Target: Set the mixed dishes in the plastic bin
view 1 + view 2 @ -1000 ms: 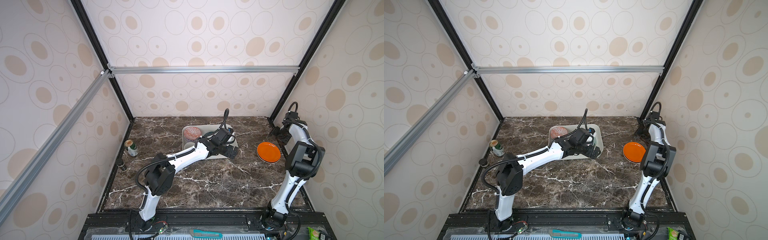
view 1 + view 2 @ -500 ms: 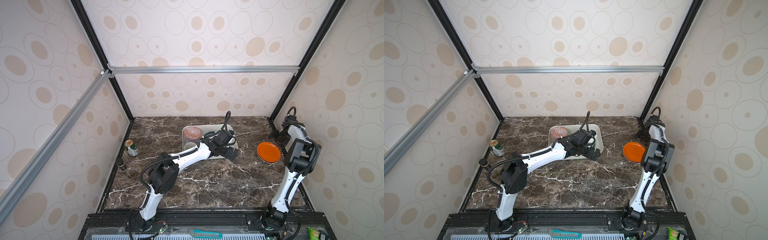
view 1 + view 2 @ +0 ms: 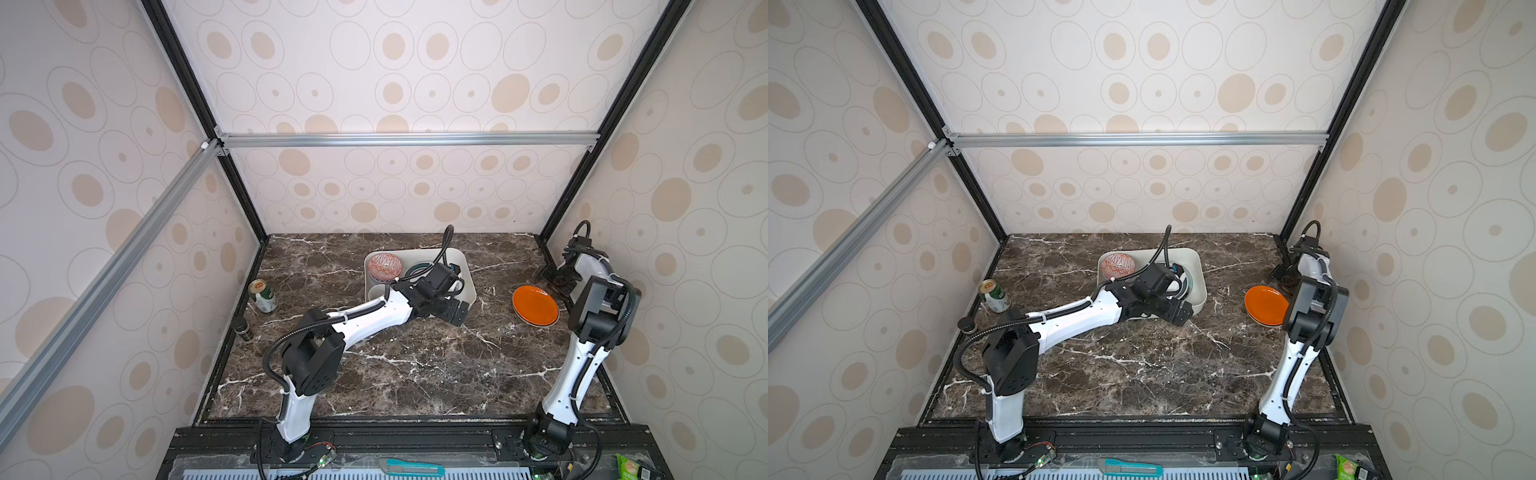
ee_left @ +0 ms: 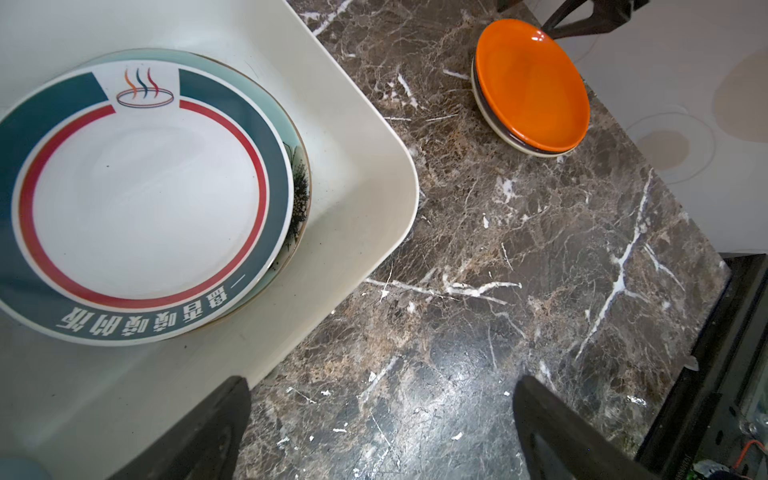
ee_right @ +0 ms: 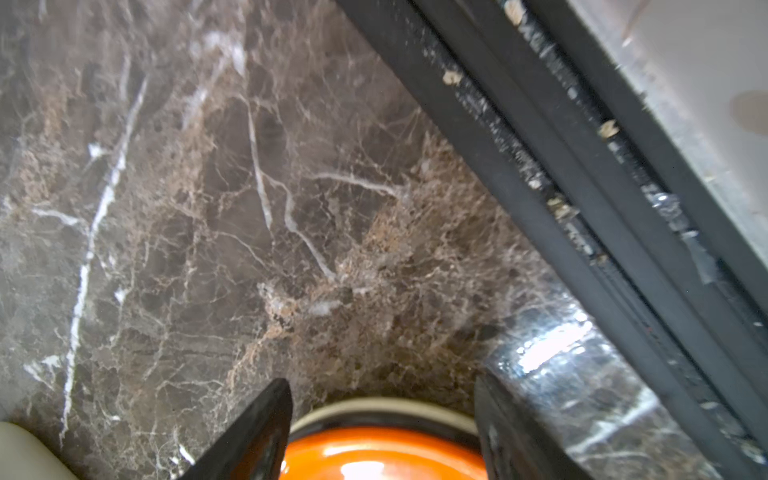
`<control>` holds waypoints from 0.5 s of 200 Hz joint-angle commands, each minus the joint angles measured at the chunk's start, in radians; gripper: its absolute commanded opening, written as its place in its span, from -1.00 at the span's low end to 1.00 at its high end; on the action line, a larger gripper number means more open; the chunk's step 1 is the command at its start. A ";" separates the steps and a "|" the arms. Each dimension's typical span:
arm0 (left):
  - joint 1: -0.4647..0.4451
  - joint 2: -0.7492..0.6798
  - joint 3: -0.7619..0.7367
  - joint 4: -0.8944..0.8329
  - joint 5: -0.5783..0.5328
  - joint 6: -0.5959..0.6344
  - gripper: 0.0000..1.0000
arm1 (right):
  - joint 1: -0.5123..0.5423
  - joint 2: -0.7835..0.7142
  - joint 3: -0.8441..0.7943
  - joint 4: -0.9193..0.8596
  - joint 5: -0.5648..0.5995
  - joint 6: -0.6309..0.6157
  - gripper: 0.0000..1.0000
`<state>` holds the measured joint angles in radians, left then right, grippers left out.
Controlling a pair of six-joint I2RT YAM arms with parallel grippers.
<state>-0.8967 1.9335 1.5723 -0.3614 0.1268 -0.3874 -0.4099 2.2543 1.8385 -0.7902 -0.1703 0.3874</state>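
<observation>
The plastic bin (image 3: pixel 467 266) (image 3: pixel 1198 266) (image 4: pixel 374 137) stands at the back middle of the marble table. In it are a red-white patterned bowl (image 3: pixel 384 266) (image 3: pixel 1118 265) and a green-rimmed plate (image 4: pixel 145 199) lying on a teal floral plate (image 4: pixel 301 183). My left gripper (image 3: pixel 455 309) (image 3: pixel 1177 313) (image 4: pixel 382 380) hangs open and empty by the bin's front right corner. An orange plate (image 3: pixel 534 305) (image 3: pixel 1264 305) (image 4: pixel 532 83) (image 5: pixel 382 453) tops a small stack with a cream plate (image 4: pixel 494 129) at the right. My right gripper (image 3: pixel 559 278) (image 5: pixel 382 380) is open at that stack's far edge, its fingers apart on either side of the rim.
A green drink can (image 3: pixel 262 295) (image 3: pixel 994 295) and a small dark jar (image 3: pixel 244 328) (image 3: pixel 967 324) stand along the left wall. The black frame rail (image 5: pixel 540 166) runs close behind the right gripper. A teal box cutter (image 3: pixel 411 467) lies on the front ledge.
The right gripper has come down from the far right corner to the orange plate's far edge. The left gripper has drawn slightly toward the front, off the bin.
</observation>
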 commanded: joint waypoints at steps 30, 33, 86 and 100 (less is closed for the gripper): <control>0.002 -0.127 -0.116 0.048 -0.027 -0.001 0.98 | 0.020 -0.079 -0.114 -0.014 -0.047 0.021 0.44; 0.002 -0.133 -0.125 0.053 -0.027 -0.001 0.98 | 0.022 -0.084 -0.121 -0.012 -0.047 0.021 0.44; 0.004 -0.246 -0.242 0.072 -0.048 -0.028 0.98 | 0.068 -0.153 -0.230 0.007 -0.051 0.015 0.43; 0.003 -0.295 -0.294 0.087 -0.054 -0.040 0.98 | 0.089 -0.162 -0.244 0.002 -0.045 0.013 0.42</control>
<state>-0.8955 1.7214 1.3300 -0.3031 0.0978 -0.4019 -0.3576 2.1349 1.6226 -0.7631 -0.2096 0.4007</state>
